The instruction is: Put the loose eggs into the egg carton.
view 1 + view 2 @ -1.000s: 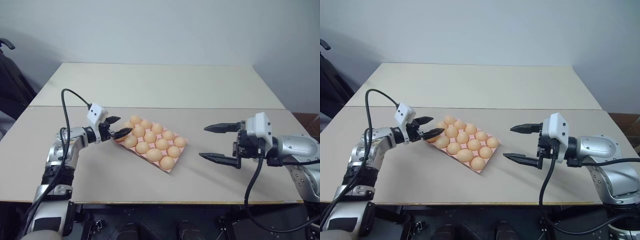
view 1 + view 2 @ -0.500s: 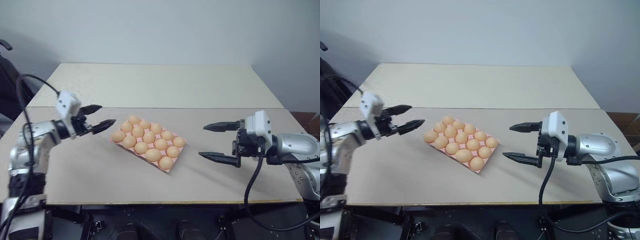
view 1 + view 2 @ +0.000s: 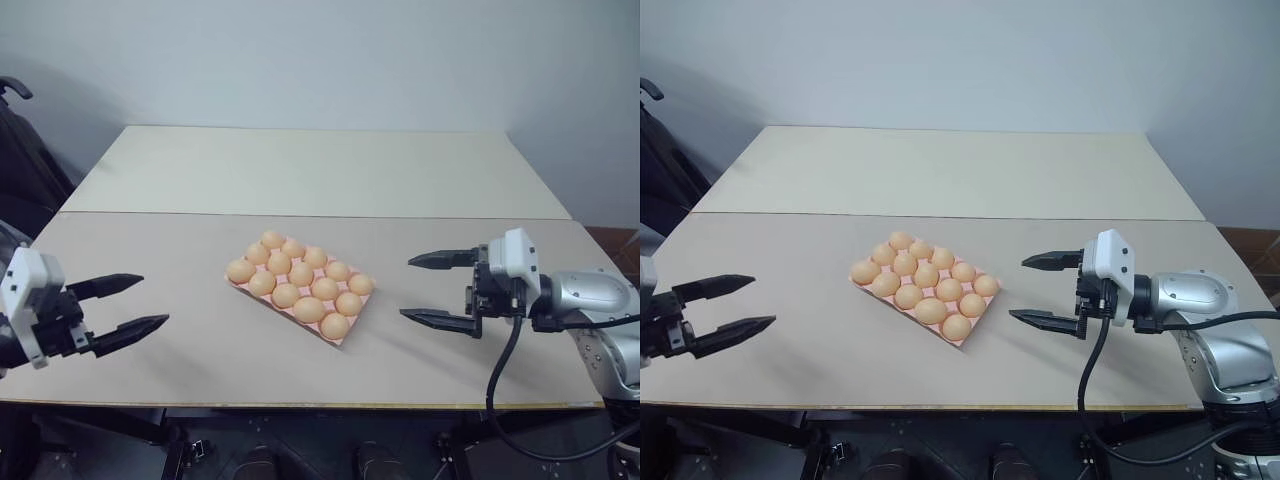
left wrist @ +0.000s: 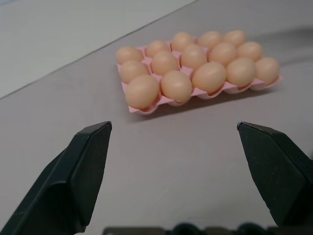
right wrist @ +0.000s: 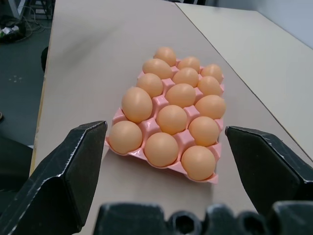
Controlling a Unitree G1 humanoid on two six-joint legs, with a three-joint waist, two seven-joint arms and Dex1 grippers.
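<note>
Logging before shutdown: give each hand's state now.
Left hand: open, holding nothing.
Right hand: open, holding nothing.

The left gripper (image 3: 120, 305) hung at the left edge of the desk, near its front corner, with the jaws wide apart and nothing between them. The right gripper (image 3: 427, 290) hung over the right part of the desk, pointed toward the middle, its jaws also wide apart and empty.
</note>
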